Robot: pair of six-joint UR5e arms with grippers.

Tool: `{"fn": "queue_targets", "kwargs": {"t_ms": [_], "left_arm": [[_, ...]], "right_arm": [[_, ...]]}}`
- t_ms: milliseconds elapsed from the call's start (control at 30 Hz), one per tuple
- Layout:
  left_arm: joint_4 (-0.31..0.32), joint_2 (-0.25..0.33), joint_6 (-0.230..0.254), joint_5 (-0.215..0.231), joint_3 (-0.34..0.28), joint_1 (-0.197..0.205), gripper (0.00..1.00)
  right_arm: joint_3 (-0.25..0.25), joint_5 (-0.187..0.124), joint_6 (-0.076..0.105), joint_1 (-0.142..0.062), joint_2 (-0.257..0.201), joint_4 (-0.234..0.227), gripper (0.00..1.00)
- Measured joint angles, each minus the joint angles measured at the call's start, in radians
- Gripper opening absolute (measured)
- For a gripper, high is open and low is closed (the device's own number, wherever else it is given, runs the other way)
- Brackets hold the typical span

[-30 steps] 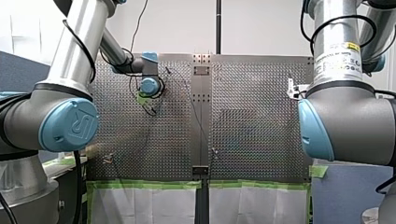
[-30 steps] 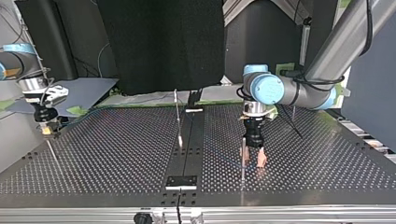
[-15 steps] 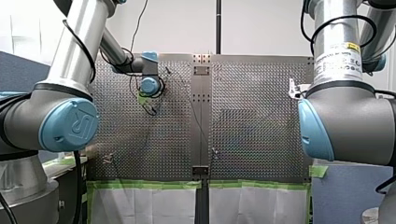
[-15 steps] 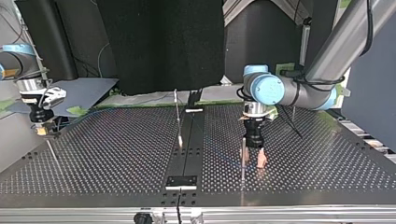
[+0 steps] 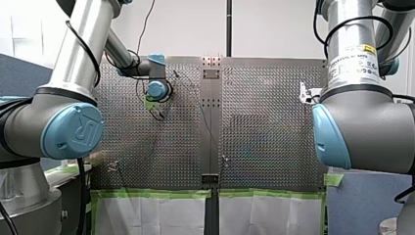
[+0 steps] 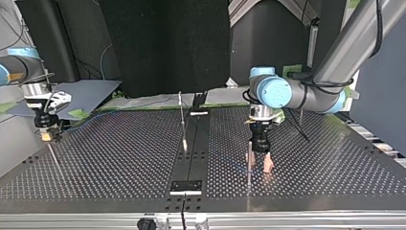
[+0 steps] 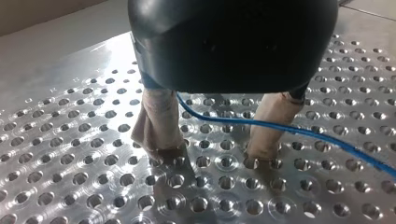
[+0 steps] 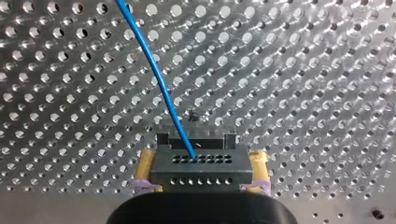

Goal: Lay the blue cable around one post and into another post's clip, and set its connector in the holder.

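In the left wrist view my left gripper [image 7: 212, 149] stands open with its beige-padded fingers [image 7: 159, 126] down on the perforated table. The blue cable [image 7: 261, 123] runs loosely between them. In the top view this gripper [image 6: 259, 162] is beside a thin upright post [image 6: 248, 175]. My right gripper [image 8: 201, 175] is shut with yellow pads [image 8: 147, 170] on a dark grey connector block [image 8: 201, 162], and the cable [image 8: 154, 65] leads away from the block over the table. At the top view's left edge this gripper [image 6: 46, 135] hangs just above the table.
A taller post [image 6: 182, 122] stands on the centre strip, with a small black plate [image 6: 186, 187] near the table's near edge in the top view. Another thin post [image 6: 52, 155] leans beside my right gripper. In the front view my right arm's elbow [image 5: 362, 132] hides its gripper.
My right gripper has shifted slightly with the connector near the top view's left edge. My left gripper has not moved.
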Motion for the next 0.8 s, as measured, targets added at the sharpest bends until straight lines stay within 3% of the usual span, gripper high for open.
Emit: {"fn": "queue_targets", "kwargs": {"t_ms": [800], "left_arm": [[0.000,0.000,0.001,0.000,0.000,0.001,1.00]], "right_arm": [[-0.036,0.004,0.006,0.008,0.028,0.011,0.00]]}}
